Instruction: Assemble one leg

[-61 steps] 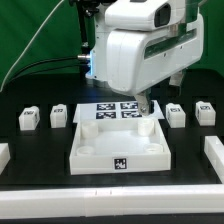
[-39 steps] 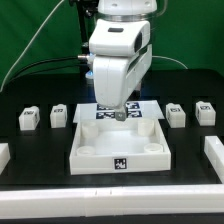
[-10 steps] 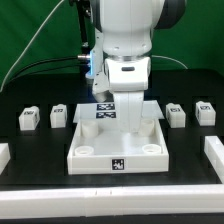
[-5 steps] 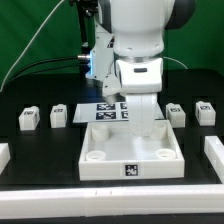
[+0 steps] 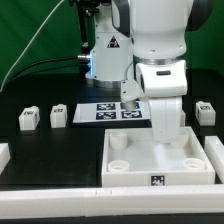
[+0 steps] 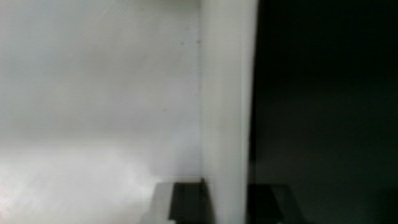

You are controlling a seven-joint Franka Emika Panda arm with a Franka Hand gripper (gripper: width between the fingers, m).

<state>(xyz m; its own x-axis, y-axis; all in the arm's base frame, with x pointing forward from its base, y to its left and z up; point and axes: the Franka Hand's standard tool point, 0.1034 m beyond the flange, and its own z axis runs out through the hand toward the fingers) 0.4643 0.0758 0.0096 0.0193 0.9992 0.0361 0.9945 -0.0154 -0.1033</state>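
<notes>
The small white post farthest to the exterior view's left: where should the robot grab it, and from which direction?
Probably the leg by its two flat opposite sides, coming straight down from above: it is squarish, sits low on the table, with a gap to the neighbouring leg for a finger.

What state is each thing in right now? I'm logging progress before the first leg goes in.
Tool: shut on the tray piece's wall.
Tray piece: lying flat, sockets facing up, empty.
Legs: loose, apart from the tray piece, none fitted.
</notes>
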